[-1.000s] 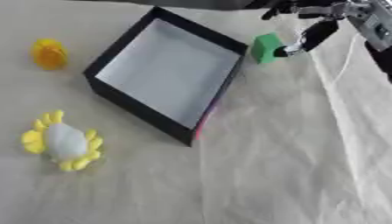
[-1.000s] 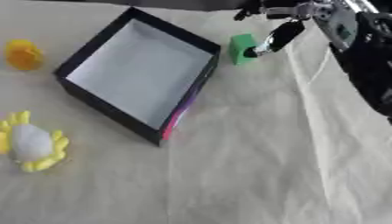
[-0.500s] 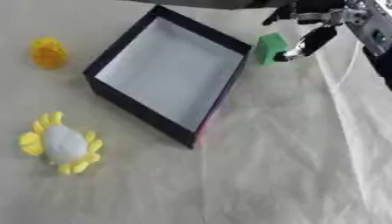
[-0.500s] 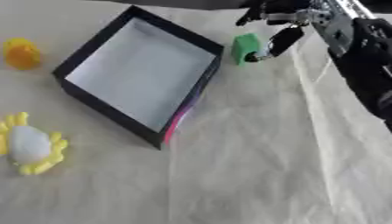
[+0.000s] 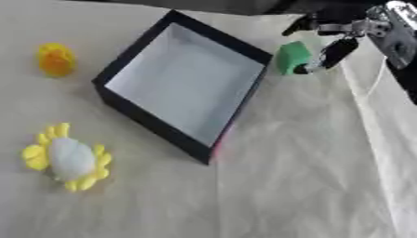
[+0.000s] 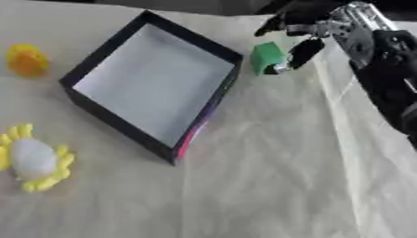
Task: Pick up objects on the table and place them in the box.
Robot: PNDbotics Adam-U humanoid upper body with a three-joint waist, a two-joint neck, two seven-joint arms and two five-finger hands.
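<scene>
Right robot hand [image 6: 313,35] is open at my green block [image 6: 266,57] just beside the black box's [image 5: 134,116] far right corner on the counter [image 5: 301,162]; I read no writing anywhere.

A creased, matt cream cloth [image 5: 301,176] covers the table. The square black box [image 5: 130,114] looks like matt cardboard with a smooth pale lining. The small green block [image 5: 291,56] looks like smooth plastic. The yellow-petalled white flower toy [image 5: 69,158] looks soft. The black and silver right hand [image 6: 322,32] shows glossy metal.
</scene>
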